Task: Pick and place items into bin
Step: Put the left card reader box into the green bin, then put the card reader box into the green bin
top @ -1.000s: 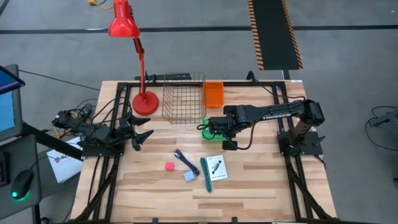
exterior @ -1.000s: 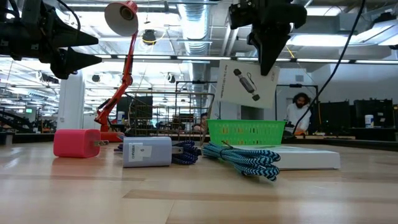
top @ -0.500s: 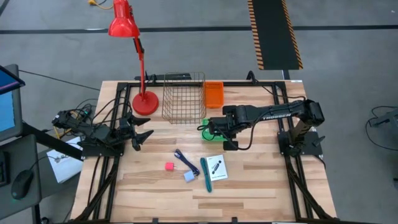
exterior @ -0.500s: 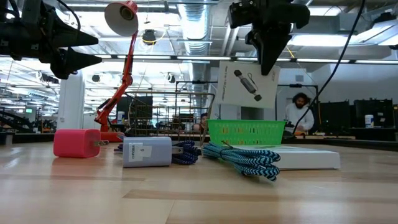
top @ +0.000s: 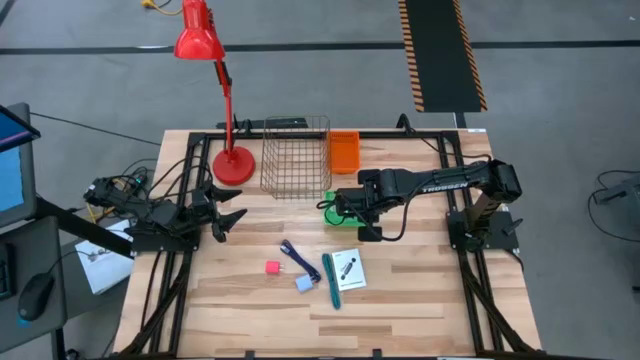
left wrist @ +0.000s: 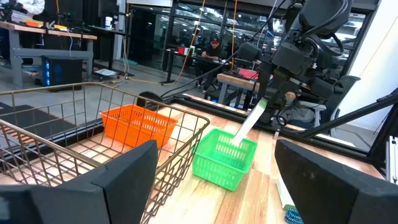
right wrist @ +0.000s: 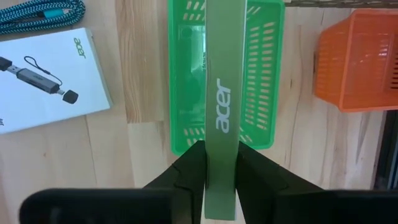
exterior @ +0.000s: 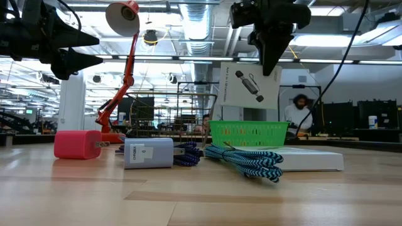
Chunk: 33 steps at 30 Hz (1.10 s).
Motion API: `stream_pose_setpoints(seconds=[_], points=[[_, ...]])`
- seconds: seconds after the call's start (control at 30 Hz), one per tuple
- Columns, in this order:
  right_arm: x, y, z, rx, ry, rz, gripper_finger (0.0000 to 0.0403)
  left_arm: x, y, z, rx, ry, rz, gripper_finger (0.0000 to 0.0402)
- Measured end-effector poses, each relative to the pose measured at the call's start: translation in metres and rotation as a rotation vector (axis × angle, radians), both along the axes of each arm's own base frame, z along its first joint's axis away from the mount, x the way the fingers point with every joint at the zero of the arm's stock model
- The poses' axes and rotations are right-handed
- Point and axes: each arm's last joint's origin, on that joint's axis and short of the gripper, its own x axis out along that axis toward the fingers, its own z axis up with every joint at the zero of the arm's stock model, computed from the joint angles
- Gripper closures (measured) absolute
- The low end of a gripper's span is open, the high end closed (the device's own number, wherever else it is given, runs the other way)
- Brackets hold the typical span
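Above green slotted plastic basket [right wrist: 261,62]: right gripper [right wrist: 221,150] pinching flat white, green-edged cardboard box [right wrist: 222,93].
Change: box hardly moved; grip possibly loosening for the drop.
Left gripper [top: 236,223]: fingers spread, waiting at table's left.

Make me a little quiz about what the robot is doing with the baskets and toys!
1. Which one sits right under the white box pinched by the right arm's fingers?
A. orange basket
B. green basket
C. wire basket
2. True or false: the pink cube is already inside a basket.
3. Fill the gap: the left arm's fingers, waiting at the table's left side, are ___ (open or shut).

Key: 1 B. 2 false, it lies on the bare table. 3 open.
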Motion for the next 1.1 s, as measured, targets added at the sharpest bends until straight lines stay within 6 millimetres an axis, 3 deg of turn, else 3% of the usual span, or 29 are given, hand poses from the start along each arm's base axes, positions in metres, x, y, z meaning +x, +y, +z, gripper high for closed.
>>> stream_pose_setpoints(seconds=[0.53, 0.8, 1.1], points=[[0.004, -0.001, 0.001, -0.025, -0.055, -0.07, 0.0216, 0.0, 0.0, 0.0, 0.0, 0.0, 0.0, 0.0088], [0.003, 0.006, 0.001, -0.01, -0.082, -0.151, 0.0218, 0.0, 0.0, 0.0, 0.0, 0.001, 0.0, 0.0088], [-0.004, 0.054, 0.001, 0.146, -0.077, -0.159, 0.0233, 0.0, 0.0, 0.0, 0.0, 0.0, 0.0, 0.0088]])
